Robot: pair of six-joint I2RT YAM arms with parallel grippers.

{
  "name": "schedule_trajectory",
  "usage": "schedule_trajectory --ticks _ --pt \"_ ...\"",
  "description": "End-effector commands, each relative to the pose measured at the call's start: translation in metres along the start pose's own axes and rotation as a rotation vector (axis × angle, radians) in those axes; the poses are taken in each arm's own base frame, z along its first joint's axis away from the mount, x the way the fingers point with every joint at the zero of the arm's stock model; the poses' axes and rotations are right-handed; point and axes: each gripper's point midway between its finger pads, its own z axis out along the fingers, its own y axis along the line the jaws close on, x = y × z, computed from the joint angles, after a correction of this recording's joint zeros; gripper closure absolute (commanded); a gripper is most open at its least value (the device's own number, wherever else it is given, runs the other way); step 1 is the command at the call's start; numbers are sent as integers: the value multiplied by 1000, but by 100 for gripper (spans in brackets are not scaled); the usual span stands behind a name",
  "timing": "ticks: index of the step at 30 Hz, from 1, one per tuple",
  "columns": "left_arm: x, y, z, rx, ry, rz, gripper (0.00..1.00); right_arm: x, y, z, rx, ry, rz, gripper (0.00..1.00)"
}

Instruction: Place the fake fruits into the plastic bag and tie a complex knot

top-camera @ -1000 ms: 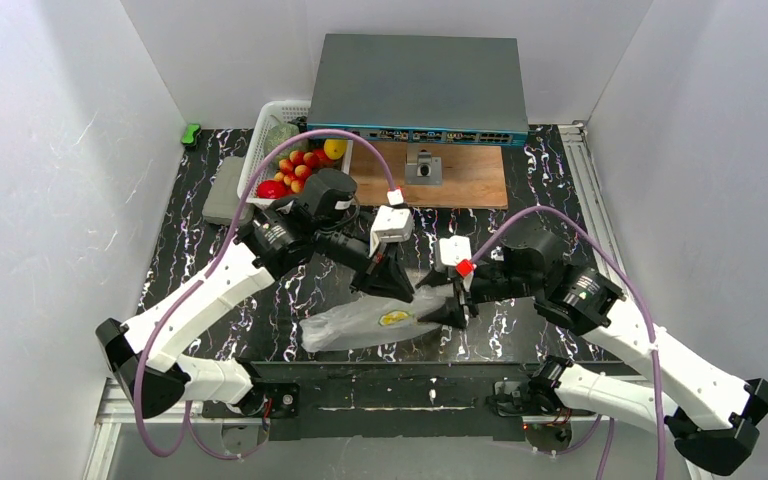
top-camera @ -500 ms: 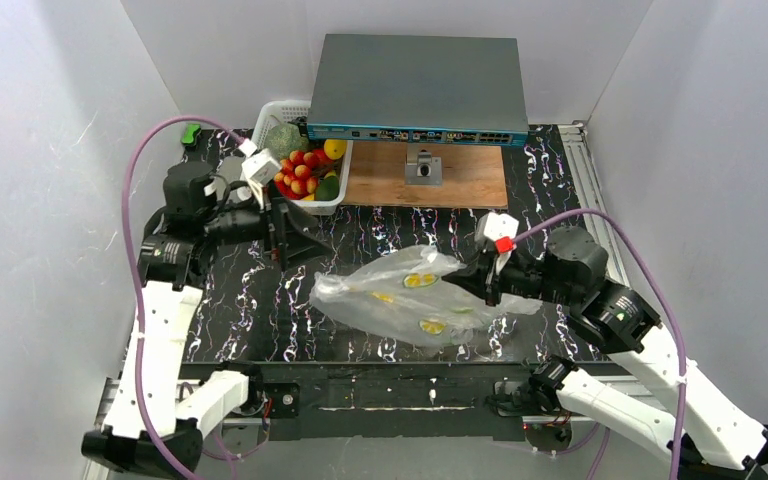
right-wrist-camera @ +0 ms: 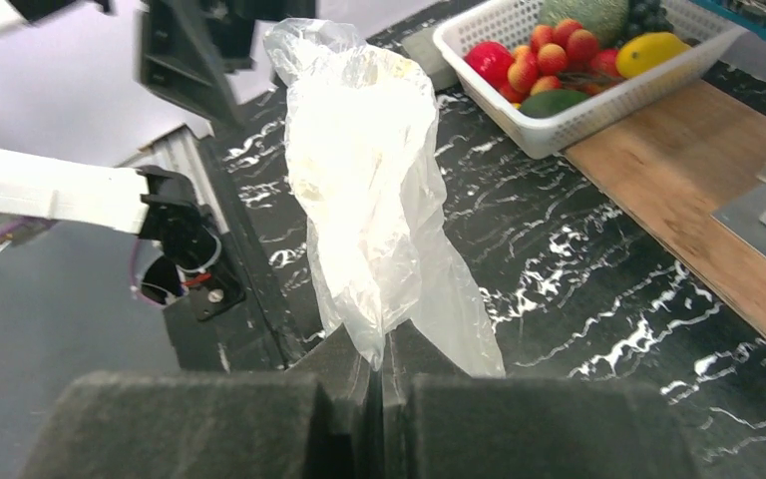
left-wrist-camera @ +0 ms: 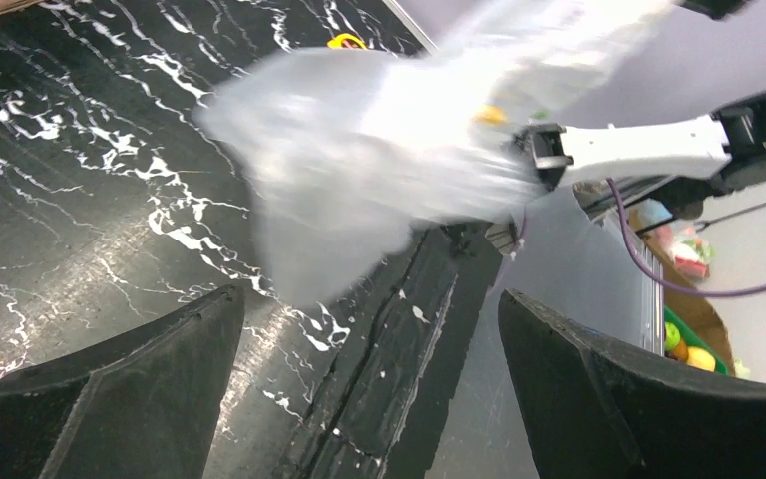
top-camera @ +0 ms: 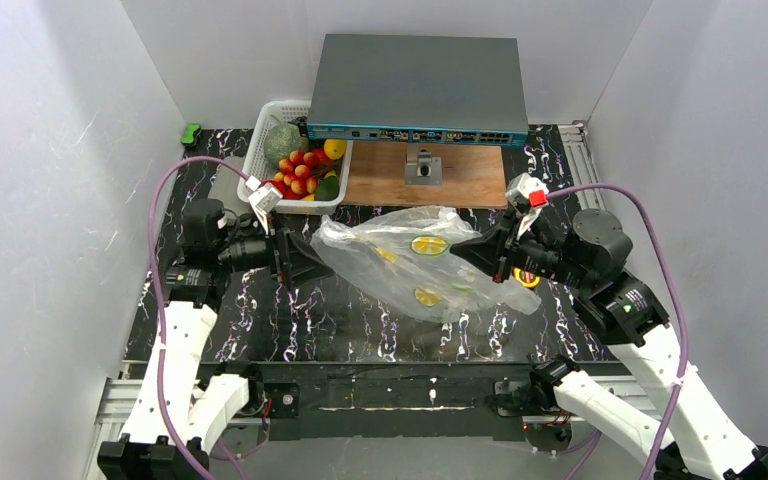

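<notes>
readable text: none in any view
network switch (top-camera: 415,80): the markings on its front panel, at the far edge of the table (top-camera: 260,310), are too small to read
plastic bag (top-camera: 400,262): printed lemon slices, no words made out
red-and-white tag (top-camera: 531,192) on the right arm: no lettering legible

bag (top-camera: 415,270) hanging crumpled; fruits (top-camera: 300,176) in basket (top-camera: 260,145)

- Bright, even light from above; soft shadows on the white walls (top-camera: 50,150).
- Left wrist view: plastic bag (left-wrist-camera: 379,150) smeared by motion blur.
- Right wrist view: right gripper (right-wrist-camera: 380,374) close, slightly soft.
</notes>
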Motion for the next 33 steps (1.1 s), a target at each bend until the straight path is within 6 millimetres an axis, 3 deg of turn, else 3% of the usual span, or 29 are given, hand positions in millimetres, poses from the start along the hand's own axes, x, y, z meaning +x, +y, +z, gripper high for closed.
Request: schedule_trajectory --ticks 1,7,10,12,13,14,17,20,22,28,30,33 --pt "-22 16 9 -14 -100 -26 2 -43 26 -9 -92 -128 5 99" --pt "-40 -1 27 104 -154 -33 5 -57 32 -7 -121 -164 68 99" --pt "-48 -13 29 153 -172 -78 36 -63 22 -7 -81 -179 107 99" --pt "-46 -16 28 180 -165 -117 69 -67 12 -10 -45 -192 137 99" --pt "-43 -18 26 192 -151 -117 93 -69 7 -12 -24 -199 147 99" --pt "-39 -16 23 174 -139 -119 100 -71 -1 -16 11 -200 157 99" --pt "-17 5 5 6 -69 -107 100 -69 -32 -33 159 -204 187 99" --pt "10 36 -15 -208 58 -33 100 -52 -70 -47 297 -188 275 99" --pt "7 54 -26 -307 70 -24 100 -34 -88 -49 330 -158 363 99" --pt "-19 42 -12 -178 59 -82 100 -10 -95 -35 267 -142 494 99" --pt "-19 43 -6 -135 75 -137 100 1 -95 -29 262 -110 519 99" --pt "2 49 5 -134 127 -263 100 26 -99 -22 299 -53 515 99"
